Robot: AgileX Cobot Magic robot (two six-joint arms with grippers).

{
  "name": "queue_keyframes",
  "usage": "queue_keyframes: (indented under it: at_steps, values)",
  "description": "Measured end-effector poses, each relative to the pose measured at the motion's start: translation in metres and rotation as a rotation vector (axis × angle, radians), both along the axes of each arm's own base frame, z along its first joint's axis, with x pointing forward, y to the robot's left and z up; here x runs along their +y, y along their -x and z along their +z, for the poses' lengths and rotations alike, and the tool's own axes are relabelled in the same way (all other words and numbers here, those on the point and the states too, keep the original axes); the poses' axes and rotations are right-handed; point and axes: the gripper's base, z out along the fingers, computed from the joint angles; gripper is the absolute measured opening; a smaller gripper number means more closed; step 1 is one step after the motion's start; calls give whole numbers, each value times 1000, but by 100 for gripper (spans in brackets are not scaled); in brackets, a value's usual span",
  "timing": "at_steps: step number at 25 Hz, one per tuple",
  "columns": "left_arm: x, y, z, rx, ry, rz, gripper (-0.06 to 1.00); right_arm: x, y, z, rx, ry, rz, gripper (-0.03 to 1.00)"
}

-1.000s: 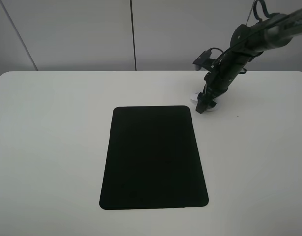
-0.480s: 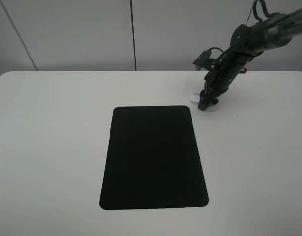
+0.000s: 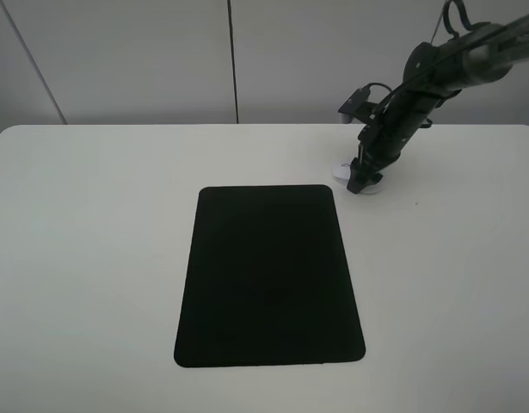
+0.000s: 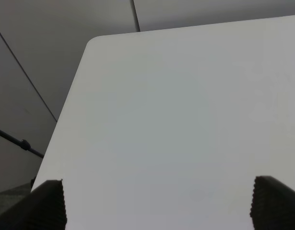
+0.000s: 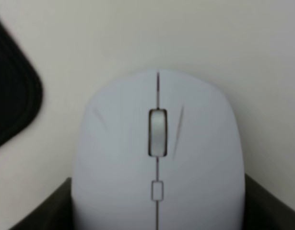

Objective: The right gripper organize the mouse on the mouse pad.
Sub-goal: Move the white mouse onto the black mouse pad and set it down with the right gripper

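The white mouse (image 5: 157,158) with its grey scroll wheel lies on the white table, just past the far right corner of the black mouse pad (image 3: 270,275). In the exterior high view only its edge (image 3: 340,172) shows beside the claw. My right gripper (image 3: 361,181) is down over the mouse. In the right wrist view, the right gripper (image 5: 159,206) has a dark finger (image 5: 41,211) pressed against each side of the mouse. A corner of the pad (image 5: 13,100) shows beside it. My left gripper (image 4: 157,206) is open over bare table, and out of the exterior high view.
The white table (image 3: 92,241) spreads wide around the pad. Its far left corner and edge (image 4: 89,45) show in the left wrist view, with grey wall panels behind.
My right gripper has shifted slightly toward the far right and settled over the mouse. The pad has not moved.
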Motion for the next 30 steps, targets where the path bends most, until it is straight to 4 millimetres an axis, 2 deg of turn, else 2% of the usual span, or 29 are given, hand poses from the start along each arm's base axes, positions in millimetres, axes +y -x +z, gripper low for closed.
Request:
queue_keyframes:
  at_steps: [5, 11, 14, 15, 17, 19, 25, 30]
  values:
    - [0, 0, 0, 0, 0, 0, 79, 0, 0, 2, -2, 3, 3, 61]
    - [0, 0, 0, 0, 0, 0, 79, -1, 2, 28, -16, -8, -33, 61]
    - [0, 0, 0, 0, 0, 0, 79, 4, 7, 48, 3, -39, -168, 61]
    - [0, 0, 0, 0, 0, 0, 79, 9, 11, 54, 31, -41, -279, 61]
    - [0, 0, 0, 0, 0, 0, 79, 14, 16, 56, 76, -27, -412, 61]
    - [0, 0, 0, 0, 0, 0, 79, 17, 18, 58, 88, -17, -460, 61]
    - [0, 0, 0, 0, 0, 0, 79, 49, 34, 69, 123, 12, -648, 61]
    - [0, 0, 0, 0, 0, 0, 79, 94, 54, 76, 99, 45, -710, 61]
